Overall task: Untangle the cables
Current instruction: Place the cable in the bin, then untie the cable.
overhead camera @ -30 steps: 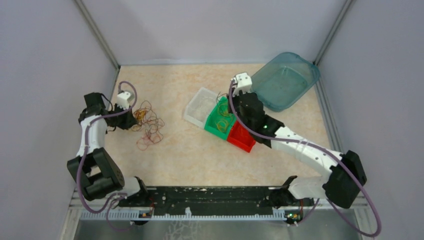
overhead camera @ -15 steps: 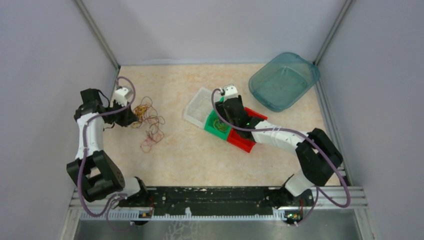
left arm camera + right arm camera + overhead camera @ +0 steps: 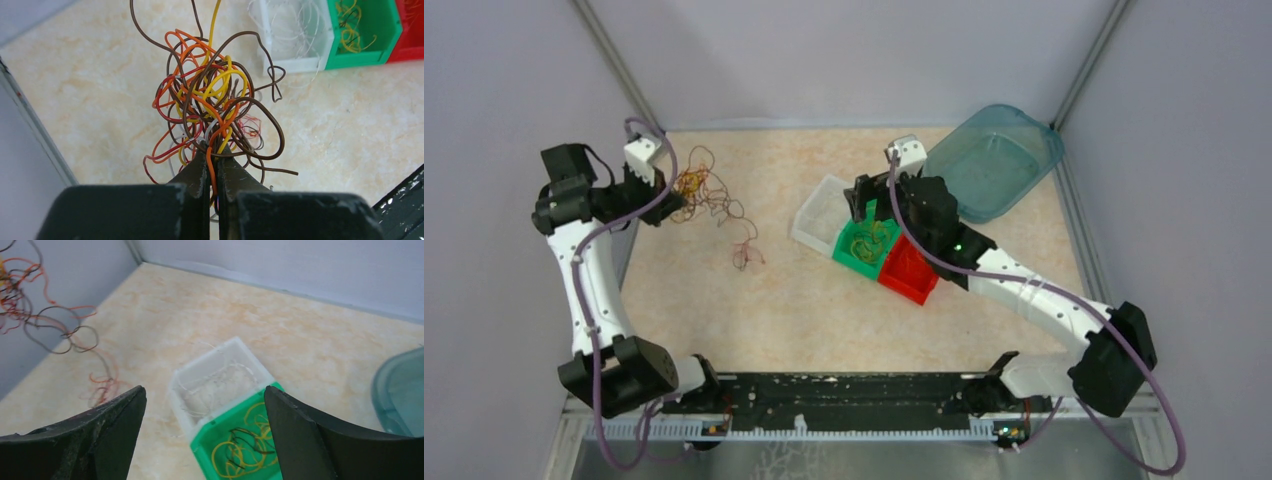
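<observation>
Seen from above, the left hand (image 3: 212, 151), pressed together, pinches the tangled orange, red, yellow and brown cables (image 3: 210, 100) at the table's (image 3: 804, 310) 10 o'clock, strands trailing toward 4 o'clock, while the right hand (image 3: 204, 392) hovers spread wide above the white bin (image 3: 227, 344) and green bin (image 3: 202, 440) near centre.

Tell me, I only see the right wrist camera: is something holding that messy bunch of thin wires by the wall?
Observer: Yes. The left pincer is shut on the tangle of thin orange, red, yellow and brown cables.
Operator: Is there another box beside the green one?
Observer: Yes. A red plastic bin sits against the green plastic bin, on the side opposite the clear white bin.
</observation>
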`<control>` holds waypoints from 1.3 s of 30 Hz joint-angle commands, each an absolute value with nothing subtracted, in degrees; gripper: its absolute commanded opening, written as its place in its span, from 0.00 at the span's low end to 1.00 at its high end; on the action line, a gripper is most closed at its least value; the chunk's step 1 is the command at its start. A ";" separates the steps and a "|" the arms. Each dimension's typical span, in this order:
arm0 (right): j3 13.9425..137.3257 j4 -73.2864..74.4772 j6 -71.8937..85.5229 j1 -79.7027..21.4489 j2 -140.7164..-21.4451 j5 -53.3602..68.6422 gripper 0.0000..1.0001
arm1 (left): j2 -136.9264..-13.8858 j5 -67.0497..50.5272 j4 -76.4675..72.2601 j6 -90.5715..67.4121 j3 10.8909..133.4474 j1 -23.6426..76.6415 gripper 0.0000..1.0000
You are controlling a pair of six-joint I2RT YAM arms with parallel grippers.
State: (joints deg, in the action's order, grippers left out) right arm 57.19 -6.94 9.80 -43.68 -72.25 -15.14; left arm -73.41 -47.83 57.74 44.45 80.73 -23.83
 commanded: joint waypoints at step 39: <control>60.77 -50.69 24.63 -56.81 -99.45 15.00 0.48 | -63.37 -69.00 64.00 32.33 102.37 -22.72 0.00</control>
